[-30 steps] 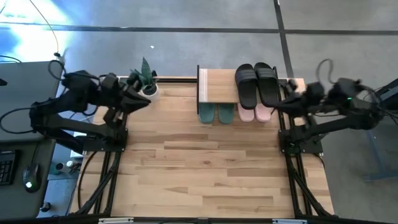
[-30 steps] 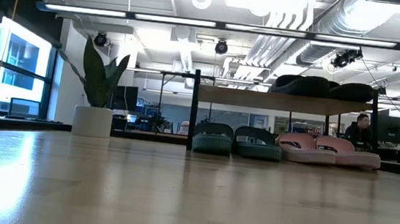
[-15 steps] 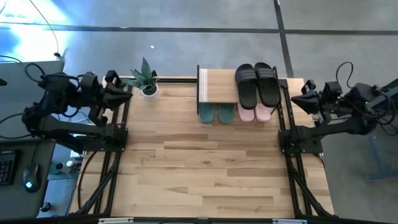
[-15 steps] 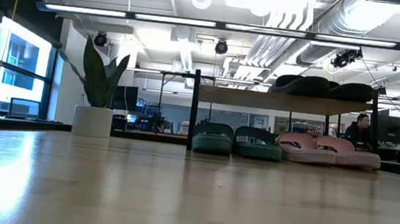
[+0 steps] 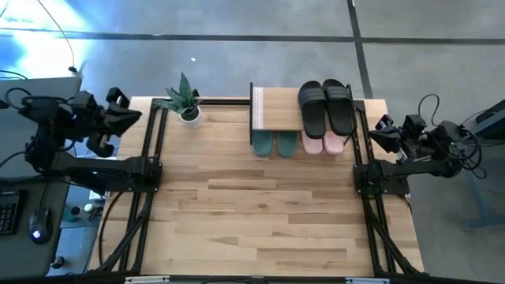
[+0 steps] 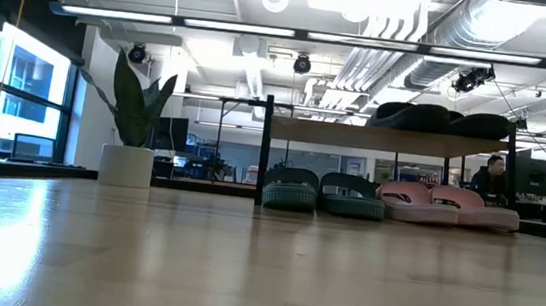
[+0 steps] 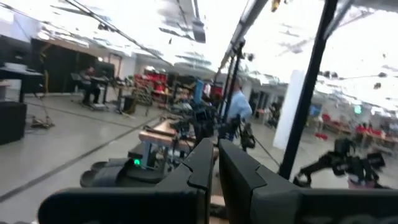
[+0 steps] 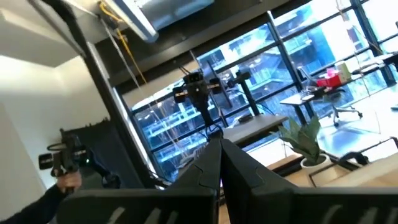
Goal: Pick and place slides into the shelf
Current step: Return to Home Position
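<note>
The shelf (image 5: 278, 110) stands at the table's far edge. A black pair of slides (image 5: 326, 106) lies on its top board, heels hanging over the near edge. A pink pair (image 5: 323, 143) rests on the tabletop under the shelf, beside a teal pair (image 5: 275, 144). The low view shows the same: black slides (image 6: 442, 119) on top, pink slides (image 6: 449, 202) below. My left gripper (image 5: 136, 115) is shut and hangs just off the table's far left corner. My right gripper (image 5: 375, 131) is shut and hangs over the table's right margin. Both hold nothing.
A potted plant (image 5: 185, 102) stands at the far left of the table, left of the shelf. The bare tabletop (image 5: 252, 213) spreads over the middle and near half. A desk with a mouse (image 5: 35, 230) lies off the left edge. A person (image 6: 492, 174) sits in the room behind.
Both arms have drawn back from the shelf area. My left gripper has moved toward the table's left edge and now hangs off it. My right gripper has moved toward the right edge and sunk lower. Both have stayed shut. The slides and shelf have kept still.
</note>
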`<action>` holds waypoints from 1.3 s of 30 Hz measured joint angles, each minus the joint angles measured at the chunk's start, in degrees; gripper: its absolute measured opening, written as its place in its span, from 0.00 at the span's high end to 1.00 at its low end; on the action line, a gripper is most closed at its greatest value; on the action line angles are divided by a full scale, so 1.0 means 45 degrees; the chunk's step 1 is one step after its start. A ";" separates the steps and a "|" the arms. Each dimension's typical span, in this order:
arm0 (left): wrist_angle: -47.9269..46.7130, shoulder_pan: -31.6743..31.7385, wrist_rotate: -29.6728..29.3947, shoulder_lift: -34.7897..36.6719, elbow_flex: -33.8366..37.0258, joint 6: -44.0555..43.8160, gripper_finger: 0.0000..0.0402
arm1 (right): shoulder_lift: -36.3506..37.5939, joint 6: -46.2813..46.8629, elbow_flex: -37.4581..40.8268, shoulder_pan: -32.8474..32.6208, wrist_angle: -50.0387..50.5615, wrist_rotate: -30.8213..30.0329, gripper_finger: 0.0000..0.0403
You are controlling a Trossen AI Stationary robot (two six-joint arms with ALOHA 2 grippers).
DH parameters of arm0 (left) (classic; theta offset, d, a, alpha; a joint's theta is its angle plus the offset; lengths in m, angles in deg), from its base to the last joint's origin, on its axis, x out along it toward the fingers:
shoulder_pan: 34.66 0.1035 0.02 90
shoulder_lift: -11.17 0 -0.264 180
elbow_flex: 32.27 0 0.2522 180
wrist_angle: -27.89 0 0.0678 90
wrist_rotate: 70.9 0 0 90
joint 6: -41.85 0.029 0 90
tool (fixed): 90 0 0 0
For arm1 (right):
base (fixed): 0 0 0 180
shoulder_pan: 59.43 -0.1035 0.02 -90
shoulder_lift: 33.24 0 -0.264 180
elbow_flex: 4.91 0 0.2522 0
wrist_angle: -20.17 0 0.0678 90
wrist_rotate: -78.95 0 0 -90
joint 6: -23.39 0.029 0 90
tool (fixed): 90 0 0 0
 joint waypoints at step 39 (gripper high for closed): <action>0.6063 0.0000 -0.0506 0.5432 0.9147 -0.2358 0.96 | -0.0092 0.0060 0.3349 0.0000 -0.6345 0.1367 1.00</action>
